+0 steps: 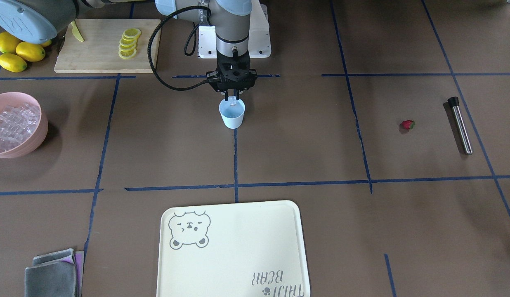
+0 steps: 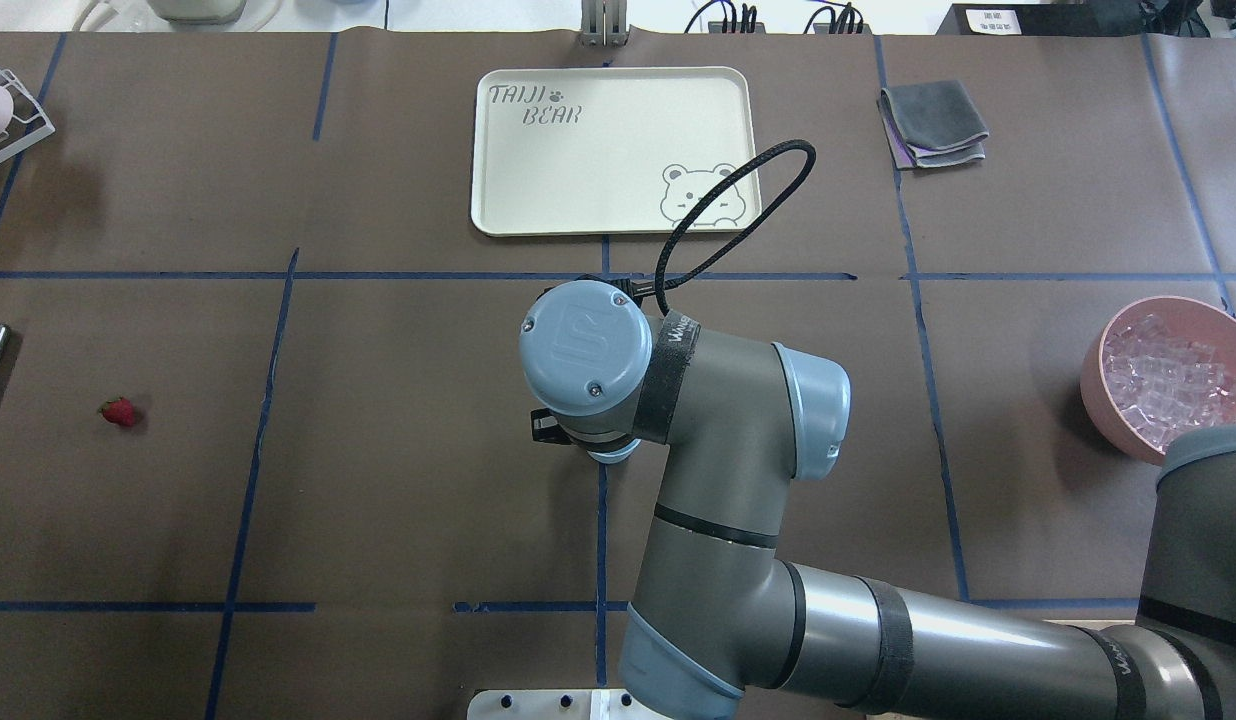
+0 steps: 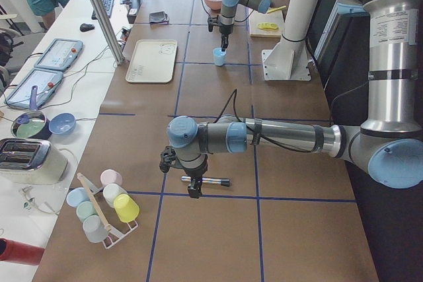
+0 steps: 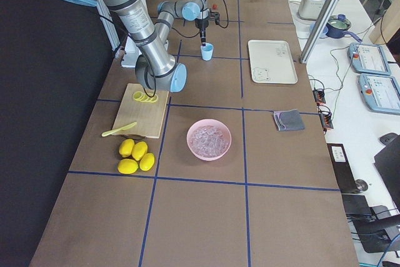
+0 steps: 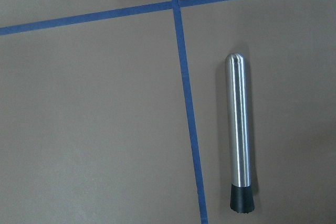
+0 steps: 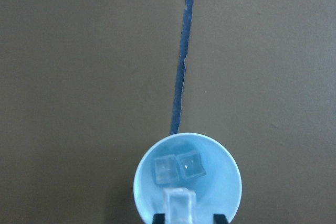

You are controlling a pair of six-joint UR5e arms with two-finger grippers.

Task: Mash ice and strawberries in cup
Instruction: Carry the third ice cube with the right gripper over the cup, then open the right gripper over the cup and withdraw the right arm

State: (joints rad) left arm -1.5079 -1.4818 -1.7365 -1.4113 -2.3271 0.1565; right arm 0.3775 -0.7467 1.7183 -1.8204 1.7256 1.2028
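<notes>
The right tool pinches an ice cube over the cup at lower centre; likely slick, hard, light; opposite flat faces grip best; left tool, cannot tell.

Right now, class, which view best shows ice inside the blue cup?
Right wrist view: it looks straight into the cup, two cubes plain. Front and side views show it small, ice unclear; overhead, the arm nearly hides it.
</notes>
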